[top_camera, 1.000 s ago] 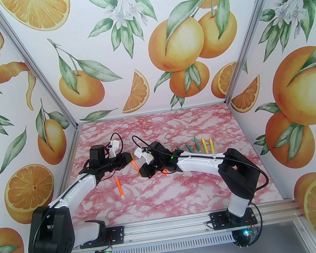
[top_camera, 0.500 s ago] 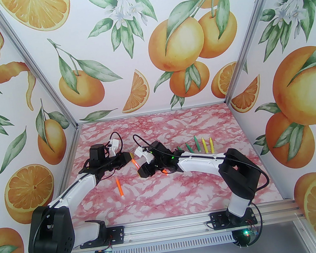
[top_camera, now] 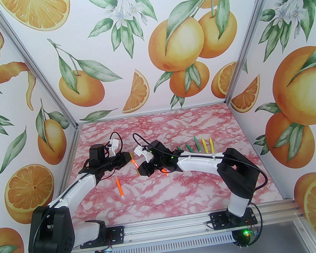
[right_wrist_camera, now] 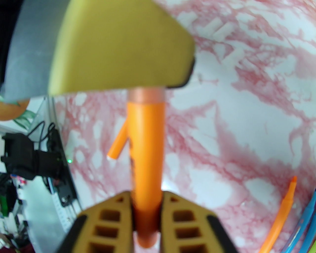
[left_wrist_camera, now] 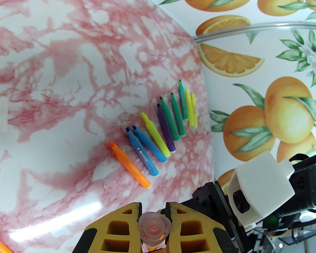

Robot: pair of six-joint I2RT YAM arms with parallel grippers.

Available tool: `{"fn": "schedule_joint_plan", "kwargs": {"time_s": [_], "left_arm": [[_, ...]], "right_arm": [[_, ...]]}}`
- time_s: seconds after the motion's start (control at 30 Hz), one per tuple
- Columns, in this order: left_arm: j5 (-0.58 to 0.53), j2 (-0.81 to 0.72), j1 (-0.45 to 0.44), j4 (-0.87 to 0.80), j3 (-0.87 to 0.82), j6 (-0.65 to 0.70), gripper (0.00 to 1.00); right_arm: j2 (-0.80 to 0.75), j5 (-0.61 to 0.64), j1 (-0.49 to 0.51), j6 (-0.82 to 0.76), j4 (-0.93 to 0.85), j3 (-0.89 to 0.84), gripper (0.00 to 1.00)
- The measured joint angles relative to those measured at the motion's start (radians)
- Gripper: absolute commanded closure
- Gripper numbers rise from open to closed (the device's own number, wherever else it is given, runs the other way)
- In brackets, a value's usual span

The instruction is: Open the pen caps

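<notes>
Left of centre on the pink-marbled tabletop [top_camera: 186, 198]: loose orange marker [top_camera: 119, 187]. Lies flat, clear of both arms, pale end toward the near edge.

Left gripper [left_wrist_camera: 153, 210]: raised above the tabletop, reaching right toward the other gripper. Fingers [left_wrist_camera: 116, 224] closed in from both sides, pinching the pen cap [left_wrist_camera: 154, 226]. Appears in the left wrist view as a pale, translucent orange round end, seen end-on between the yellow pads.

Held marker [right_wrist_camera: 145, 148]: orange barrel, bridging the short gap between the two grippers, off the tabletop. Tilted in the overhead view, cap end farther from the arm bases. In the right wrist view, butts directly against the paler cap band just under the left finger.

Right gripper [right_wrist_camera: 147, 197]: just right of the left gripper and slightly nearer the bases. Fingers [right_wrist_camera: 182, 222] clamped on the barrel's other end, which sits between them.

Row of markers [left_wrist_camera: 167, 123]: flat on the tabletop to the right, side by side: one orange, two blue, one yellow, one purple, three green, two yellow. Tapered ends all pointing toward the far wall. Partly covered by the right arm in the overhead view. Cannot tell whether those tapered ends are caps or bare tips.
</notes>
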Motion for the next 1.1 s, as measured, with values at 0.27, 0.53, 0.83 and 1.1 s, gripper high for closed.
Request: {"fn": "schedule_joint_plan", "kwargs": {"time_s": [0.27, 0.53, 0.83, 1.1], "left_arm": [[-0.030, 0.040, 0.002, -0.119, 0.093, 0.056, 1.00], [-0.113, 0.097, 0.037, -0.104, 0.222, 0.066, 1.00], [-0.279, 0.173, 0.022, -0.295, 0.315, 0.183, 1.00], [-0.466, 0.249, -0.050, -0.548, 0.383, 0.317, 1.00]], "right_arm": [[-0.007, 0.001, -0.009, -0.032, 0.001, -0.013, 1.00], [-0.068, -0.032, 0.017, -0.123, -0.142, -0.189, 1.00], [-0.156, 0.098, 0.013, -0.140, -0.220, -0.190, 1.00], [-0.045, 0.360, 0.006, -0.139, -0.365, -0.033, 1.00]]}}
